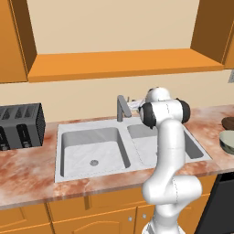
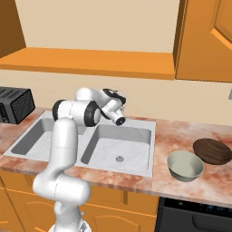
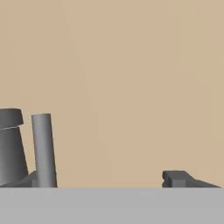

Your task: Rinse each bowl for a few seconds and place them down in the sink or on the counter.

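STEP: I judge no bowl rinsed yet | NEAR: cream bowl (image 2: pixel 185 166) and brown bowl (image 2: pixel 212 151) sit touching on the surface (image 2: pixel 181 131), right of the sink (image 2: pixel 118 149) | FAR: my tool (image 2: pixel 118 118) hangs wide open, empty, by the faucet (image 1: pixel 122 108) | NEXT: I must swing right, descend onto a rim.

The arm (image 1: pixel 169 151) hides part of the sink's (image 1: pixel 91 130) right basin. Right of the gripper, both bowls (image 1: pixel 227 140) are cut off by the picture's edge; far left, the toaster (image 1: pixel 20 125) is cropped too.
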Tool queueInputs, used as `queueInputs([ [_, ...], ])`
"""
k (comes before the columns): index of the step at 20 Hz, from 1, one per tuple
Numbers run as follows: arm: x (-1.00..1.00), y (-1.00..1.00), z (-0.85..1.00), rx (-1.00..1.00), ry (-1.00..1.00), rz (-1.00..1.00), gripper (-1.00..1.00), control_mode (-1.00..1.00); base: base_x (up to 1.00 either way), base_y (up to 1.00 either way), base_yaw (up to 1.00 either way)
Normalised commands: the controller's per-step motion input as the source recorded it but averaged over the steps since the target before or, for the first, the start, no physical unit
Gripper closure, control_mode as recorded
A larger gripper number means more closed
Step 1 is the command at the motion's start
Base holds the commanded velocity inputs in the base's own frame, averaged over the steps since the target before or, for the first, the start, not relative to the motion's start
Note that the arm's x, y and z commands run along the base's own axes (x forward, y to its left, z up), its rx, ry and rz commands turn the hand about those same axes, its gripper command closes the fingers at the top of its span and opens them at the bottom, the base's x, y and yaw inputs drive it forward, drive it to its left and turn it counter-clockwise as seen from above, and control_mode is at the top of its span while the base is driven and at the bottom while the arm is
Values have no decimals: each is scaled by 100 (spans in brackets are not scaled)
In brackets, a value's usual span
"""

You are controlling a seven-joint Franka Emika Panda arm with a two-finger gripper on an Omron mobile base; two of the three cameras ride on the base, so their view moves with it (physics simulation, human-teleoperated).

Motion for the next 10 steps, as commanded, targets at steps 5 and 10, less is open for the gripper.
queueInputs([
  [5, 58, -8, -50, 0, 1, 0, -100, -100, 0, 0, 0],
  [10, 34, -73, -53, 7, 6, -5, -100, -100, 0, 0, 0],
])
